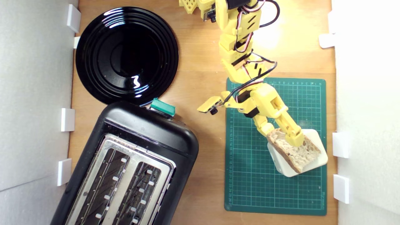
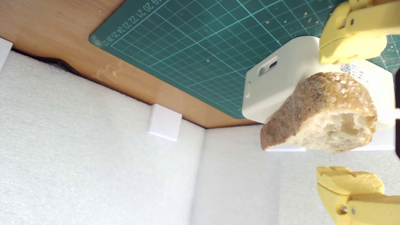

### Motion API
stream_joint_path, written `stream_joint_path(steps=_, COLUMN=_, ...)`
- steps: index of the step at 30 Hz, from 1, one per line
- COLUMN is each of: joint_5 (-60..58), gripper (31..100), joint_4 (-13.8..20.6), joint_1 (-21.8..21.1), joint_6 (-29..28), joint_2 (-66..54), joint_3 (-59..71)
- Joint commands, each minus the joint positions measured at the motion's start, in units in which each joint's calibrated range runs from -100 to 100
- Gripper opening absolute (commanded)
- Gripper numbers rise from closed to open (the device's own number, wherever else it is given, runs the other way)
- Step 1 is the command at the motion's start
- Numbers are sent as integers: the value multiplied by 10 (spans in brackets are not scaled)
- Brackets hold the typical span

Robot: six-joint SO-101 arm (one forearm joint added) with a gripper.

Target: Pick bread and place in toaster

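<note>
Early stage: wedge of holey rustic bread (image 1: 295, 153) sits on the white rounded block (image 1: 315, 161) on the green cutting mat (image 1: 250, 175). Yellow gripper (image 2: 350, 122) jaws spread, straddling the bread, not yet clamped. Large black two-slot toaster (image 1: 131, 168) well apart, slots empty. Foam wall (image 1: 368, 93) close beside; bare wood between mat and toaster

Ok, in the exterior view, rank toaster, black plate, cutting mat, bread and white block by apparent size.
Toaster (partly cut off by the frame), cutting mat and black plate look close; no firm ranking.
Then the white block.
Then the bread, only slightly smaller.
</note>
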Motion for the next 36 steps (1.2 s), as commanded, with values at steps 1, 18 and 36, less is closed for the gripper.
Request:
stream_joint_path(steps=1, joint_5=-18, gripper=980, joint_4=-5, joint_1=-9, joint_6=3, joint_2=-8, joint_3=-27)
stream_joint_path(steps=18, joint_5=-18, gripper=723, joint_4=-5, joint_1=-7, joint_6=3, joint_2=-9, joint_3=-25)
stream_joint_path(steps=36, joint_5=-18, gripper=637, joint_4=-5, joint_1=-4, joint_6=3, joint_2=-11, joint_3=-23)
